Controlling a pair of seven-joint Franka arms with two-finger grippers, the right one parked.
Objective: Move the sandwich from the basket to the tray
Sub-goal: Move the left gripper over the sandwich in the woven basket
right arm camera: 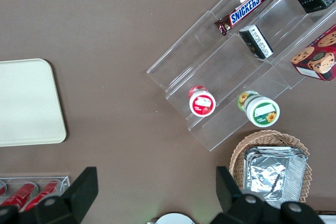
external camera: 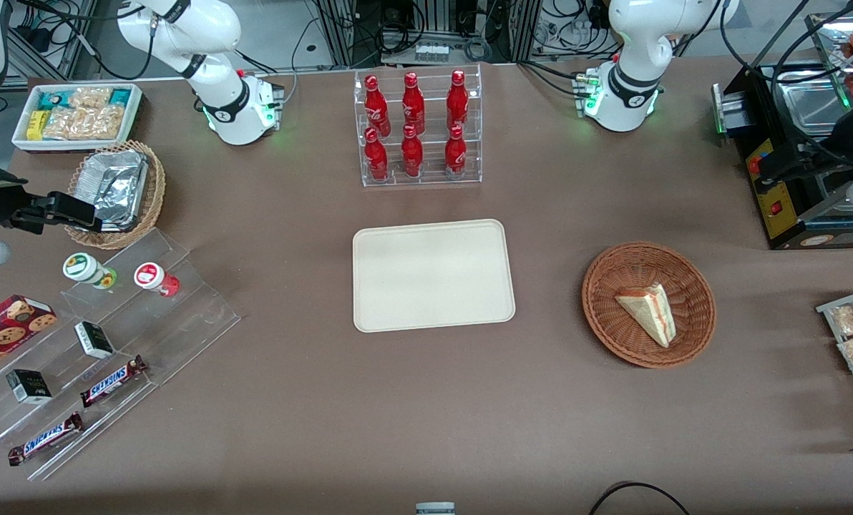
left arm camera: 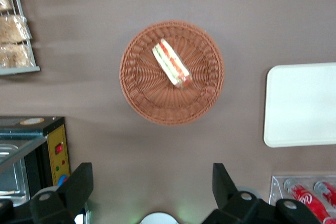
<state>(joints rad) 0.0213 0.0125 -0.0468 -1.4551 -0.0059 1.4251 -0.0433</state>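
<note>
Wrist view — gripper point(left arm camera: 152, 190) spread wide, apparently well above the sandwich point(left arm camera: 171, 63) lying in the basket point(left arm camera: 142, 90).

The table carries six red bottles point(external camera: 413, 104) in one clear acrylic rack point(external camera: 421, 179), one flat cream-beige rectangular tray point(external camera: 432, 275), and one round reddish-brown wicker basket point(external camera: 612, 315) holding one triangular sandwich point(external camera: 648, 311). Toward the parked arm's end there are two Snickers bars point(external camera: 114, 380), two small dark boxes point(external camera: 94, 340), two round lidded cups point(external camera: 85, 268), one red cookie box point(external camera: 8, 325), one tan wicker basket point(external camera: 156, 193) and one white bin point(external camera: 54, 145). One gripper point(left arm camera: 151, 179), its two fingers spread, hangs above the table near the reddish-brown basket.
</note>
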